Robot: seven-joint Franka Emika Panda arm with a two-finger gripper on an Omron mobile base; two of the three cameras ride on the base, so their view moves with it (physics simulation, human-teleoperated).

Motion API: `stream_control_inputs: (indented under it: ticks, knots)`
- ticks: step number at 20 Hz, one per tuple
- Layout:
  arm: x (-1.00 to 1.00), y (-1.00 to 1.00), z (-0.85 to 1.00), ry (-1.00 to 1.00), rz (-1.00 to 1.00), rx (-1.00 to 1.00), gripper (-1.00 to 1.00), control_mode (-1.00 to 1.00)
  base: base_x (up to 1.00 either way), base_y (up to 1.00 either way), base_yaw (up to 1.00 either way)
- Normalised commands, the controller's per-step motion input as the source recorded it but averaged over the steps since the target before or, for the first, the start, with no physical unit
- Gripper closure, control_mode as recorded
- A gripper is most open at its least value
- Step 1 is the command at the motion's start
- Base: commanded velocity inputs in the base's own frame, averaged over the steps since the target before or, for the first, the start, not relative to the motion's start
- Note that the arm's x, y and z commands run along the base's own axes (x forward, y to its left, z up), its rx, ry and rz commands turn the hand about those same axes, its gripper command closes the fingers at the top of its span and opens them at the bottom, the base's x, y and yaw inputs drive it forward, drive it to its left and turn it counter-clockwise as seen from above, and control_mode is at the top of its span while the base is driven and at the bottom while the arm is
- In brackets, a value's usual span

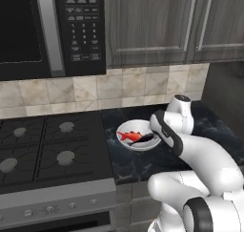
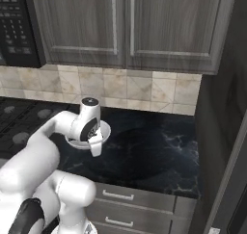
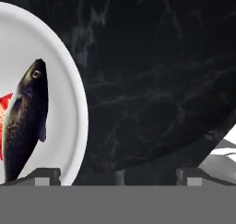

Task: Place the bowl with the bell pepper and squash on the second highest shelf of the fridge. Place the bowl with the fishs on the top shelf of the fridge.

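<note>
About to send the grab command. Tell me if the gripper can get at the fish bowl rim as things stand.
Probably yes. The gripper hangs open just above the counter, with the bowl rim between its fingertips and nothing in the way. The fish lie further inside, clear of the rim.

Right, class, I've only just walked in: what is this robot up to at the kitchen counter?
A white robot arm is reaching over the dark marble counter beside the stove. Its gripper hangs over the rim of a white bowl holding two fish, one red and one dark. The jaws are open and hold nothing, one fingertip over the bowl and one over bare counter, so the bowl is not yet picked up.
</note>
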Motion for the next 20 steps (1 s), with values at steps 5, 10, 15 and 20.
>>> stream_control_inputs:
  ticks: [5,10,15,20]
  knots:
    - [0.23,0.01,-0.25,0.00,0.04,0.00,-1.00,-1.00,0.00,0.00,0.00]
    - [0.21,0.00,-0.27,0.00,0.03,0.00,-1.00,-1.00,0.00,0.00,0.00]
    - [0.29,0.00,-0.14,0.00,0.02,0.00,-1.00,-1.00,0.00,0.00,0.00]
    - [0.28,0.03,-0.14,0.00,0.01,0.00,-1.00,-1.00,0.00,0.00,0.00]
